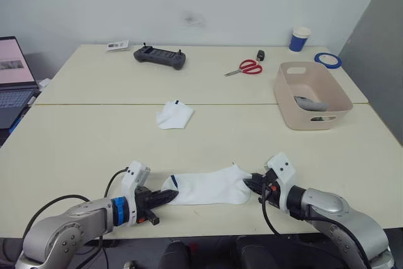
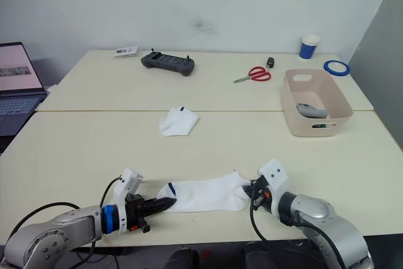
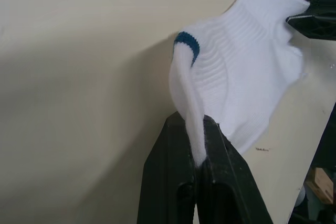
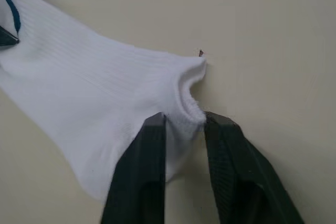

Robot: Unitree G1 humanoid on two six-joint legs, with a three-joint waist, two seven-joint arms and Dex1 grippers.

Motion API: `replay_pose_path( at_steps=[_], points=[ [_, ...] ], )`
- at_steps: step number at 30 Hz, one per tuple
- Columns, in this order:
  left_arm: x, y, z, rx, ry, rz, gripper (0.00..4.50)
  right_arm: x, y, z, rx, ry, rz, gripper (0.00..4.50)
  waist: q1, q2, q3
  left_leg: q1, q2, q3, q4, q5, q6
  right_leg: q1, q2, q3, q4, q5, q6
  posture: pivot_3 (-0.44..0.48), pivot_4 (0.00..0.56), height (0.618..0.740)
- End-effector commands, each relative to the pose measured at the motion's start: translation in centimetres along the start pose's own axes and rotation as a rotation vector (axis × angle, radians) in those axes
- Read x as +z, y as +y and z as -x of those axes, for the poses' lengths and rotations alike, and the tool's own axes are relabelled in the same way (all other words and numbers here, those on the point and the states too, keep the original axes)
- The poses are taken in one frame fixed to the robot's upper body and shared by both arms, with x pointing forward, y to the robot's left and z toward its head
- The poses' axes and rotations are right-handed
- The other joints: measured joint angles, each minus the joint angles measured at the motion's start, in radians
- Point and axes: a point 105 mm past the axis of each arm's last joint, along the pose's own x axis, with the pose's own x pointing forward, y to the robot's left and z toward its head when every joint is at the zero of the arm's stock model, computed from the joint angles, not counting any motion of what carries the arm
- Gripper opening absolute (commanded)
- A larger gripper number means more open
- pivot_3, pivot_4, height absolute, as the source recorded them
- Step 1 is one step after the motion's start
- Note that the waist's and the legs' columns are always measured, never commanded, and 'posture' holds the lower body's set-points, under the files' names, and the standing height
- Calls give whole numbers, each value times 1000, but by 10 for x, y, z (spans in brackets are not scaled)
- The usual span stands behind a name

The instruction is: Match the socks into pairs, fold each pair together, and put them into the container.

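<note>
White sock [image 1: 208, 187] lies flat at the counter's [image 1: 82, 149] near edge btwn my tools. Left tool [image 3: 198, 145] pinches the cuff end; right tool [image 4: 184, 121] nips the other end, fingers a bit apart. Light, limp, stretchy; I'd grip edges.

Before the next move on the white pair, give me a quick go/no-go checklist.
1. Left gripper shut on the stretched white sock: ok.
2. Right gripper on the sock's other end: fabric sits between its fingers, but they look apart; firm pinch cannot tell.
3. Sock flat between the grippers on the table: ok.
4. Second white sock aligned with the first: not ok, it lies crumpled, apart, farther back.
5. Container has room: ok, a grey sock lies inside.
</note>
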Motion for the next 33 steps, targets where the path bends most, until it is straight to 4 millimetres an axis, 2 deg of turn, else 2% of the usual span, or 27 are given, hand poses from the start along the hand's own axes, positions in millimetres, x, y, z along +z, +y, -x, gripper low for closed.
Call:
replay_pose_path(
  at_steps=[1, 7, 10, 12, 14, 16, 18, 21, 23, 27, 28, 31, 33],
  points=[
    [-11, 6, 3, 60, 53, -33, 647, 5, -3, 3, -12, -7, 32, 2325, 1, 0, 0, 0, 0, 0, 0, 0, 0, 0, 0, 0, 0, 0, 0, 0, 150, 740],
    [-6, 12, 17, 112, 8, -130, 2373, 14, -8, 14, -4, -55, 98, 4475, 2, 1, -1, 1, 0, 0, 0, 0, 0, 0, 0, 0, 0, 0, 0, 0, 150, 740],
    [7, 16, 28, 114, -58, -176, 2373, 29, -4, 19, 24, -132, 131, 4475, -3, 1, -1, 2, 1, 0, 0, 0, 0, 0, 0, 0, 0, 0, -1, 0, 150, 740],
    [27, 26, 41, 151, -136, -259, 2373, 46, 0, 21, 40, -214, 166, 4475, -5, 1, 0, 1, 2, -1, 0, 0, 0, -1, 0, 0, 1, 0, -1, 0, 150, 740],
    [44, 29, 48, 157, -192, -312, 2373, 55, 6, 21, 64, -251, 204, 4475, -4, 1, 0, 0, 2, -1, -1, 0, 0, -1, 1, -1, 1, 0, -2, 0, 150, 740],
    [65, 21, 48, 102, -221, -390, 1961, 59, 16, 17, 115, -258, 257, 4092, -1, 0, 1, 0, 1, -1, -1, 0, 0, -1, 1, -1, 1, -1, -2, 0, 150, 740],
    [75, 6, 42, 17, -200, -461, 1433, 60, 23, 11, 149, -248, 306, 3534, 5, 0, 1, -1, 1, 0, 0, 0, 0, -1, 1, -1, -1, -1, -2, 0, 150, 740],
    [73, -18, 29, -108, -135, -532, 450, 58, 29, 0, 178, -224, 363, 2402, 6, -1, 1, -2, 0, 2, 0, 0, 0, -1, -1, 0, -2, -1, 0, 0, 150, 740],
    [60, -25, 18, -158, -66, -562, 0, 52, 35, -7, 219, -185, 400, 1613, 6, -1, 1, -2, 0, 2, -1, 0, 0, -1, -1, 1, -2, 0, 4, 0, 150, 740],
    [33, -21, 5, -175, 21, -565, 0, 31, 42, -22, 255, -94, 441, 175, 2, -1, 1, -1, 1, 0, -1, 0, 0, -1, 1, -1, -1, 0, 4, 0, 150, 740],
    [28, -19, 3, -174, 35, -562, 0, 27, 41, -24, 251, -78, 443, 11, 1, -1, 1, -1, 2, -1, -2, 0, 0, -1, 1, -1, 0, 0, 4, 0, 150, 740],
    [6, -2, 2, -129, 137, -548, 0, 13, 31, -21, 219, -17, 436, 11, 4, 0, 1, -1, 2, -2, -3, 0, 0, -2, 1, -1, 1, -1, 2, 0, 150, 740],
    [-2, 9, 2, -83, 161, -527, 0, 5, 26, -15, 203, 20, 431, 11, 6, -1, 1, -1, 2, -2, -3, 0, 0, -2, 2, -2, 0, -1, 3, 0, 150, 740]
  ],
)
